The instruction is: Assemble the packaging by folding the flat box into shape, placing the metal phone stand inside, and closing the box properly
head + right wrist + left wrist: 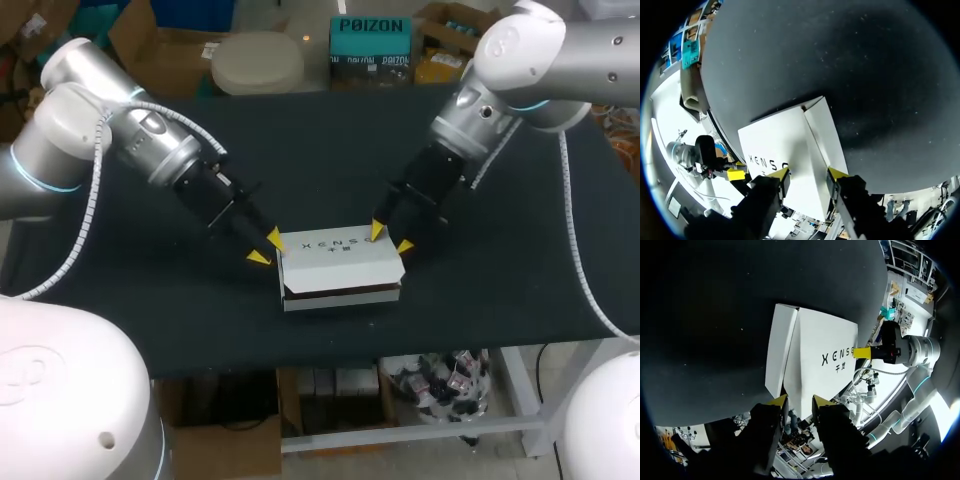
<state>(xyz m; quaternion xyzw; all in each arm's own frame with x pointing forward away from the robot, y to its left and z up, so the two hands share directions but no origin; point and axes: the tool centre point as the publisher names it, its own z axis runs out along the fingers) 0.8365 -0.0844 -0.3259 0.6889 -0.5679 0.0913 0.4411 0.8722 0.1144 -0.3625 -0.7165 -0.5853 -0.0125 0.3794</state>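
A white box (340, 262) with dark print on its lid lies in the middle of the black table. Its lid is folded down, and a dark slit shows under the lid's front edge. My left gripper (265, 248) is partly shut at the box's left end, its yellow fingertips (779, 400) straddling the end of the box (815, 355). My right gripper (390, 239) is open at the right end, one fingertip (782, 173) over the lid and the other by the end panel of the box (790, 150). The metal phone stand is not visible.
The black table (500, 250) spreads wide on both sides of the box and behind it. The table's front edge runs a short way in front of the box. Both arms slant in from the rear corners.
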